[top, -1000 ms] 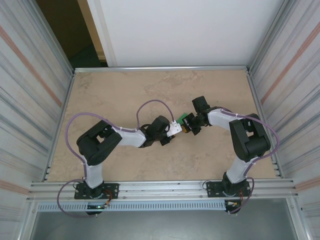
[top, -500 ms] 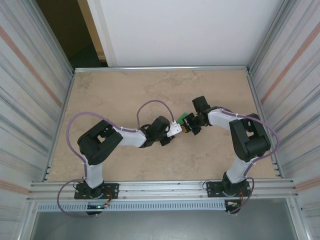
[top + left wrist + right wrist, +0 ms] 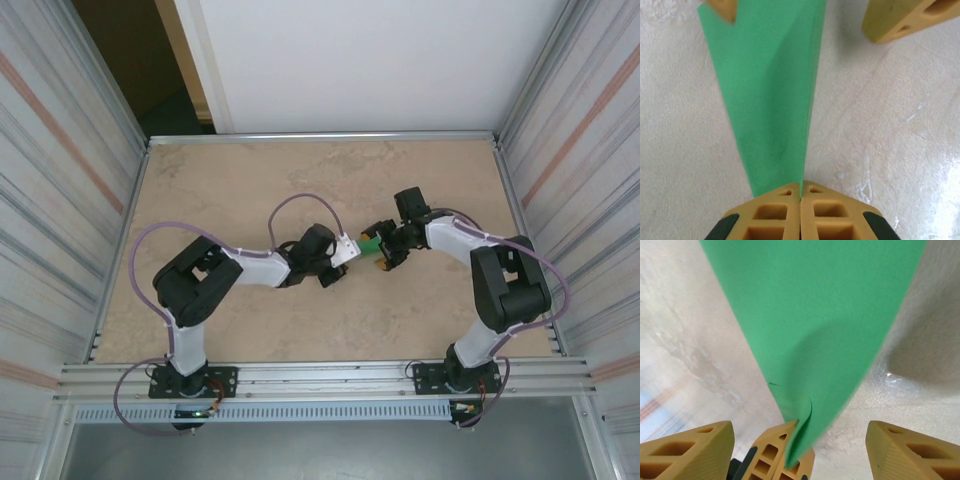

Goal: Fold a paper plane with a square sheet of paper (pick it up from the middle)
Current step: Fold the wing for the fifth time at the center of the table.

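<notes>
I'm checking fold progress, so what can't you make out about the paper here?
Outline of the paper: top view, too small, with the left gripper and right gripper over its ends.
Wide end: both wrist views, cut off by the top edge.
Narrow tip: left wrist view, clamped inside the left gripper.
Layer count: either wrist view, flat green surface hides it.

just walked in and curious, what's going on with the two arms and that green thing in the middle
Two robot arms meet mid-table over a piece of green paper, already folded into a narrow, tapering shape. The left gripper is shut on its pointed end. The right gripper is open, its fingers spread to either side of the paper without clamping it. A shadow on the table suggests the paper is held a little above the surface.
</notes>
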Robot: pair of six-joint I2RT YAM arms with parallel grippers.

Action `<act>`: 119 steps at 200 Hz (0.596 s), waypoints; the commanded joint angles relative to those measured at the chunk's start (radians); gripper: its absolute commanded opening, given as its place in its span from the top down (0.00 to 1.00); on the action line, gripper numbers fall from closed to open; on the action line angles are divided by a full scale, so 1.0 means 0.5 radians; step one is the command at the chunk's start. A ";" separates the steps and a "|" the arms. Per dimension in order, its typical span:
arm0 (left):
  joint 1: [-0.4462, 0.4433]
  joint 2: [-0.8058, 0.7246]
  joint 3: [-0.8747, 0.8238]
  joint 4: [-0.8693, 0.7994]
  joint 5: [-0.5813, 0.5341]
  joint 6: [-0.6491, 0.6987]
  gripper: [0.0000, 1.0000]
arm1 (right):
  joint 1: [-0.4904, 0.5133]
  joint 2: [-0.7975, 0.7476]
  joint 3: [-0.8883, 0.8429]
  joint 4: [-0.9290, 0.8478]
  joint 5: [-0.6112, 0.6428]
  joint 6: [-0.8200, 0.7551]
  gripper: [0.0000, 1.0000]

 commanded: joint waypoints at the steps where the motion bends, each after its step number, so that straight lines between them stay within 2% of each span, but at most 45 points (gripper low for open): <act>1: 0.080 0.023 0.125 -0.206 0.340 -0.170 0.94 | -0.054 -0.113 0.030 -0.131 0.098 -0.089 0.28; 49: 0.200 0.074 0.205 -0.307 0.649 -0.359 0.94 | -0.132 -0.227 -0.024 -0.188 0.170 -0.170 0.27; 104: 0.253 0.152 0.230 -0.336 0.782 -0.502 0.95 | -0.148 -0.319 -0.080 -0.188 0.221 -0.270 0.27; 119: 0.273 0.172 0.243 -0.335 0.891 -0.559 0.95 | -0.148 -0.319 -0.086 -0.174 0.203 -0.299 0.27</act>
